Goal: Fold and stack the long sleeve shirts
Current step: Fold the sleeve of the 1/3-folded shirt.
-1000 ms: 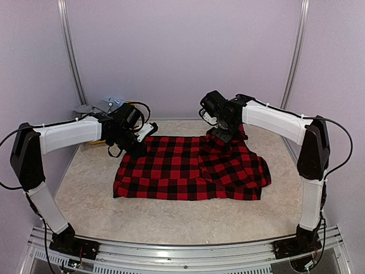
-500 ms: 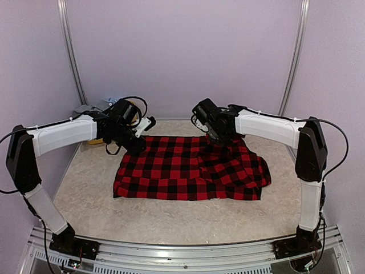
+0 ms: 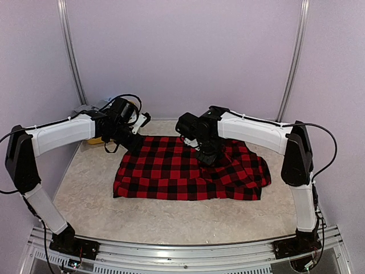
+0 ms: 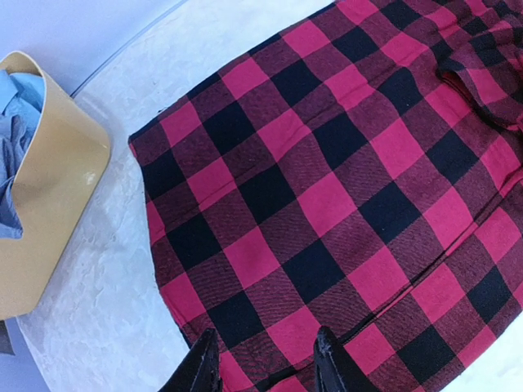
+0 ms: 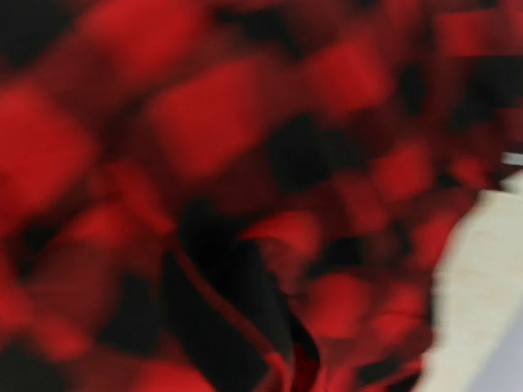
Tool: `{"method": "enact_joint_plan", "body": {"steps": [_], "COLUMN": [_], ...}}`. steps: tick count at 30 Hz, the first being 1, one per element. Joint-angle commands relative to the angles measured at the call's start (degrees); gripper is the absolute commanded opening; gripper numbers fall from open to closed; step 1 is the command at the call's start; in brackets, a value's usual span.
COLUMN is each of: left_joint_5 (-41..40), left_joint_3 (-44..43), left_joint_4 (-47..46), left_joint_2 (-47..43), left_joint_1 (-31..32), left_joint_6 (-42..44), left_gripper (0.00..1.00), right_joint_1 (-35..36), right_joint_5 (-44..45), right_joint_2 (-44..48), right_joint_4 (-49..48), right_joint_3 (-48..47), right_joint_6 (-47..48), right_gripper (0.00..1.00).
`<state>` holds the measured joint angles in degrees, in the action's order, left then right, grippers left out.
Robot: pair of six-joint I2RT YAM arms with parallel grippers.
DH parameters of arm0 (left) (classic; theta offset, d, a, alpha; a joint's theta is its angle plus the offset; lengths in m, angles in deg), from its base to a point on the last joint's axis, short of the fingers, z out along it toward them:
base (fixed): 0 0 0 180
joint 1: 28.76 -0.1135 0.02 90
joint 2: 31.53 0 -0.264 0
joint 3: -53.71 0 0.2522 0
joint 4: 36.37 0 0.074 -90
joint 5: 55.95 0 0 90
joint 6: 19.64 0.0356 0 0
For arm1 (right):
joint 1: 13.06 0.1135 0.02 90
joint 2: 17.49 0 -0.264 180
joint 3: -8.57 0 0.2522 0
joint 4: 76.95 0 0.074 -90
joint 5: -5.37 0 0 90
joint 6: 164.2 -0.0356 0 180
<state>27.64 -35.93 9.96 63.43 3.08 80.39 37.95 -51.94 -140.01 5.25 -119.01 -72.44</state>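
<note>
At the far left, by the back wall, stands a yellow tub [image 4: 57, 180] with pale blue cloth [image 4: 11, 98] bunched inside it. The tub rests on the pale, mottled desk [image 3: 85, 194], just beside the far left corner of the shirt but not touching it; a strip of bare desk shows between them.

The left arm reaches from its base along the left side to that same corner. The left gripper [image 4: 265, 369] hangs well above the cloth at the shirt's edge. Its jaws stand parted, one dark fingertip [image 4: 202, 367] on each side of a patch of flat check, with nothing pinched between them.

The red-and-black flannel shirt [image 3: 188, 171] lies spread across the middle of the desk as a broad, roughly rectangular shape. Its left half is smooth and flat, and its near edge runs fairly straight. In the left wrist view the checks lie even, with a seam running across the lower right part.

Toward the right the cloth is rumpled. The upper right part of the shirt is gathered into folds that rise to the right gripper [image 3: 206, 155], which sits over the shirt right of centre, near the far edge. The right arm arches in from the right side. Its jaws are closed, and the flannel appears caught in them. The right wrist view is blurred and filled with red and black check, with a pleat running down to the bottom centre and a sliver of pale desk at the right edge.
</note>
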Motion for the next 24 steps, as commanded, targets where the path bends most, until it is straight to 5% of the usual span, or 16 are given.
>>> {"method": "enact_joint_plan", "body": {"steps": [1, 9, 12, 17, 20, 24], "left_joint_5": [-3.12, -8.07, -9.3, -10.18, -8.58, -0.51], "left_joint_3": [0.24, 1.2, 2.05, 3.93, 4.77, 7.92], "left_joint_4": [-1.93, -3.71, -5.16, -8.14, -9.2, -10.71], "left_joint_2": [-2.03, -4.02, -5.17, -7.93, -9.9, -12.17], "left_joint_1": [-1.21, -1.71, -1.86, -2.06, -2.7, -3.36], "left_joint_6": [-2.64, -4.55, -5.57, -7.82, -9.68, -18.07], "left_gripper": [0.38, 0.5, 0.61, 0.85, 0.94, 0.96], "right_joint_1": [4.13, 7.8, 7.93, 7.94, 7.27, 4.76], "right_joint_5": [-10.36, -18.81, -21.45, -24.34, -27.0, -28.33], "right_joint_2": [-2.55, -8.57, -7.17, -0.59, 4.75, 12.84], "right_joint_4": [4.83, 6.66, 3.93, -2.15, -6.82, -13.02], "right_joint_3": [-2.05, -4.62, -2.42, 3.29, 8.15, 17.43], "right_joint_6": [-7.1, -8.29, -7.84, -7.11, -6.91, -7.62], "right_gripper": [0.0, 0.06, 0.21, 0.67, 0.77, 0.78]}}
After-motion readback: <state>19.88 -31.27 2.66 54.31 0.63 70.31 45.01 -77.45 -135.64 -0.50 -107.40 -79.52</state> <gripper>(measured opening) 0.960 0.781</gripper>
